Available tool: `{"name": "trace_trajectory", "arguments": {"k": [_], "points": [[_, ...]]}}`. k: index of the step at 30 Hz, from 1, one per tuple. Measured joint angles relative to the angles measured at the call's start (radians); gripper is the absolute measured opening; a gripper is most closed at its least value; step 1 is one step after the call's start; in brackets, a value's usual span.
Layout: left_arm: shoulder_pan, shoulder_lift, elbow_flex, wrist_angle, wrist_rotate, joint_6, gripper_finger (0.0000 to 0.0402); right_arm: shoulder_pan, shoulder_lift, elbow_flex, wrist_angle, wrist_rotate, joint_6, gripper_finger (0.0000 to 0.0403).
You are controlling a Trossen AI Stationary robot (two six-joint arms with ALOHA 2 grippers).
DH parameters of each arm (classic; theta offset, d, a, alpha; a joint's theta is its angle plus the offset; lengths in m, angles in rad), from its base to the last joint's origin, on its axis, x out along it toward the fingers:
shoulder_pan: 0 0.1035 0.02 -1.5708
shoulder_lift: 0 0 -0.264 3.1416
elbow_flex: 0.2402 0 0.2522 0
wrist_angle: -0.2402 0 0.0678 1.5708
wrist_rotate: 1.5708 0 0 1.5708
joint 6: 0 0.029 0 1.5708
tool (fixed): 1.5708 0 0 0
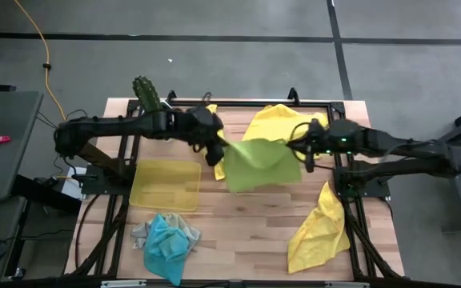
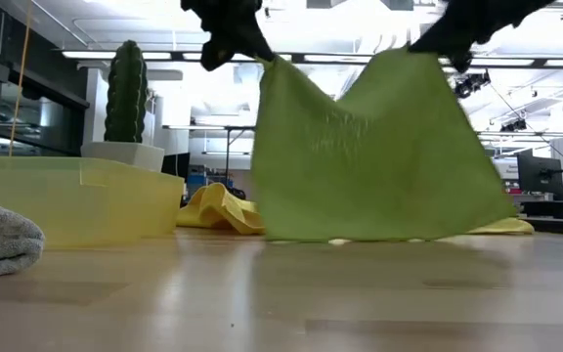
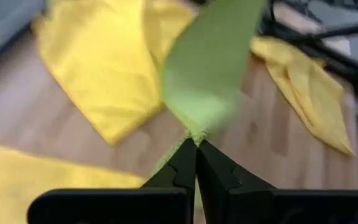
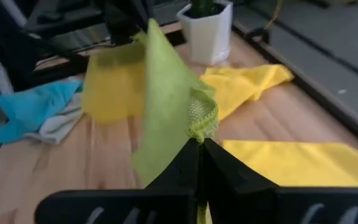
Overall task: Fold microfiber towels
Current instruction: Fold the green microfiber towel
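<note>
Left gripper point(image 1: 218, 144) pinched one top corner of green towel point(image 1: 258, 164), right gripper point(image 1: 301, 146) pinched the other, towel hung stretched mid-table toward far edge, hem near table point(image 1: 246, 240), yellow towel point(image 1: 320, 228) by right edge.

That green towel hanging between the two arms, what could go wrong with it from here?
Each gripper, left and right, pinches only a small bit of a top corner of the lime green towel, so a corner might slip free and the cloth would flop down. Its lower edge hangs at the tabletop close to a yellow towel, which it may drag or cover when laid down. The top edge sags between the grippers, so the fold could come out uneven.
</note>
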Motion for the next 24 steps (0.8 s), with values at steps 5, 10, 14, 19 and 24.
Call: {"name": "trace_trajectory", "arguments": {"k": [5, 10, 14, 19, 24], "points": [[0.071, -0.012, -0.001, 0.019, -0.005, 0.099, 0.0, 0.039, -0.044, 0.132, -0.162, 0.114, -0.023, 0.0], [0.132, -0.012, -0.001, 0.061, -0.001, 0.174, 0.0, 0.042, -0.044, 0.252, -0.364, 0.188, -0.085, 0.0], [0.16, -0.012, -0.001, 0.096, -0.009, 0.23, 0.0, 0.04, -0.044, 0.277, -0.427, 0.2, -0.138, 0.0], [0.125, -0.012, -0.001, 0.086, -0.014, 0.277, 0.0, 0.05, -0.043, 0.19, -0.445, 0.182, -0.159, 0.0], [0.0, -0.012, -0.001, 0.045, -0.044, 0.244, 0.0, 0.108, -0.043, 0.065, -0.397, 0.154, -0.156, 0.0]]}}
